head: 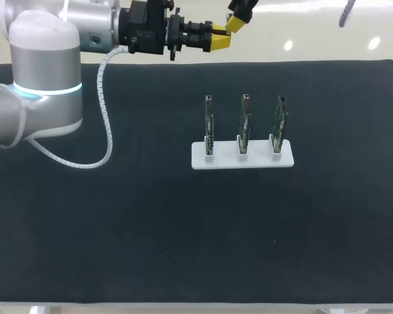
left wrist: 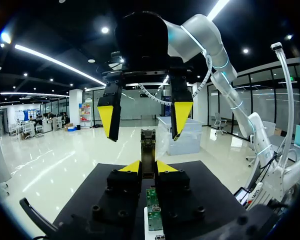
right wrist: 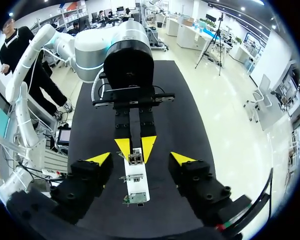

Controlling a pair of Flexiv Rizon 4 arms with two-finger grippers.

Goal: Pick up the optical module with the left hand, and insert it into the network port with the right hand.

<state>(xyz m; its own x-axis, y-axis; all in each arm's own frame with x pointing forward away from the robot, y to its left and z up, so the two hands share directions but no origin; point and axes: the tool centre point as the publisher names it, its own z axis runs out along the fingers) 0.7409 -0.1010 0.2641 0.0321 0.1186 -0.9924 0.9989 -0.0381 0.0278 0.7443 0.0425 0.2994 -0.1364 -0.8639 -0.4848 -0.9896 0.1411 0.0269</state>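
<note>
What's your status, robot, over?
Left gripper shut on optical module. Right gripper open, facing it. Three boards upright in white stand below; nothing blocking.

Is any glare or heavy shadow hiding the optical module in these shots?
Left wrist view: the bright room behind leaves the optical module fairly dark in the left gripper. Right wrist view: it shows plainly, no glare. Head view: the table is evenly lit, but I can't make out the module there.

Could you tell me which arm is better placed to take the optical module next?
The right arm: the right claw, open, directly faces the optical module held in the left claw.
</note>
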